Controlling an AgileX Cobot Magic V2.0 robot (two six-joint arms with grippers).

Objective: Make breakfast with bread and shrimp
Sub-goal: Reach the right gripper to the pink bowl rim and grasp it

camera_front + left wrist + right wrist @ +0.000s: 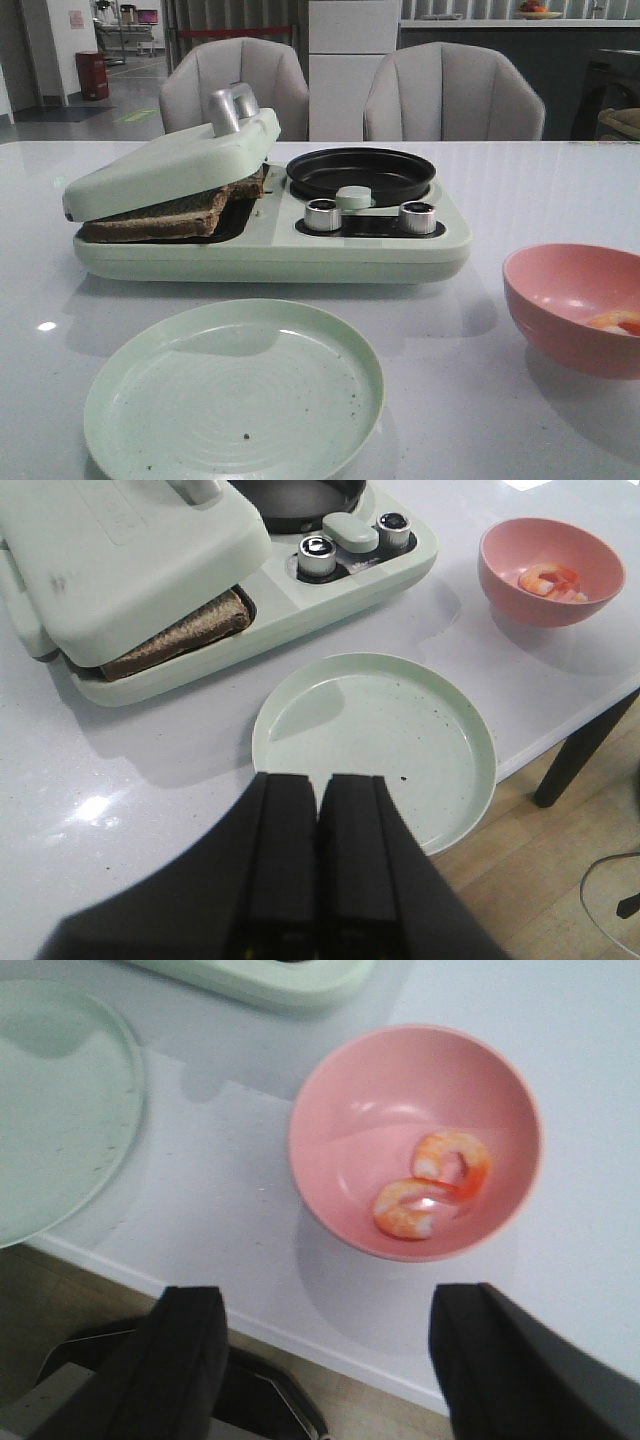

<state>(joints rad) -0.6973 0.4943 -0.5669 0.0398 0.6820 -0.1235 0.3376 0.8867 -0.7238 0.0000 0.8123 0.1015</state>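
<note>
Right wrist view: two shrimp (435,1185) lay curled in the pink bowl (330,1110), touching each other, orange-red on white. They looked small, soft and probably slick; a pinch across the thick middle of one curl seemed the safest hold, with light pressure, as they would likely squash or squirt free. The right gripper (325,1355) hung over the near edge of the desk with its fingers spread wide and nothing between them.

Left wrist view showed the left gripper (320,810) with its fingers nearly closed, probably holding something thin, over the near rim of the pale green plate (460,780).

The bread (170,215) sat in the breakfast maker (270,250), under its half-raised lid (160,165), toward the far left of the desk; brown crusts showed at the opening. It looked toasted, so light and fairly stiff but crumbly; I would take it by a crust edge once the lid was lifted.

The bowl stood near the right edge, the plate at the near edge, centre-left. The desk (560,180) was white, glossy, likely slippery under the bowl. Two grey chairs (450,95) stood beyond the far edge; dim room behind.
</note>
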